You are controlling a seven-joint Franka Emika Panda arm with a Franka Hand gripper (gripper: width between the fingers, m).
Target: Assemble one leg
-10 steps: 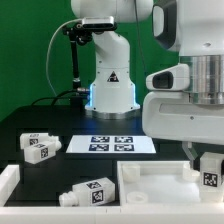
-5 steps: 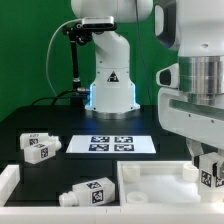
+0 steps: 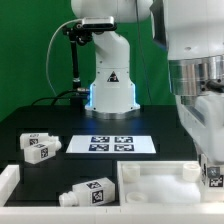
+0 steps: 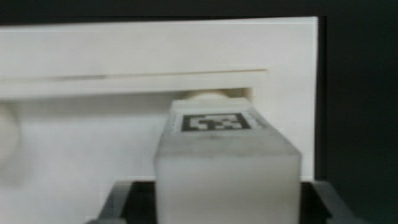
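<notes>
My gripper [image 3: 209, 166] is at the exterior view's right edge, shut on a white leg [image 3: 212, 178] with a square tag. It holds the leg just above the right end of the large white tray-like part [image 3: 150, 180]. In the wrist view the leg [image 4: 219, 150] stands between my two dark fingers [image 4: 132, 200], its tagged end pointing at the flat face of the white part [image 4: 107, 110]. Three more legs lie on the table: two at the exterior view's left [image 3: 38, 147] and one at the front [image 3: 90, 192].
The marker board [image 3: 112, 143] lies flat in the middle of the table before the robot base [image 3: 110, 85]. A white part edge [image 3: 8, 180] shows at the front left corner. My arm's body fills the upper right of the exterior view.
My wrist has turned, and the leg with it, staying above the right end of the white part. The loose legs have not moved.
</notes>
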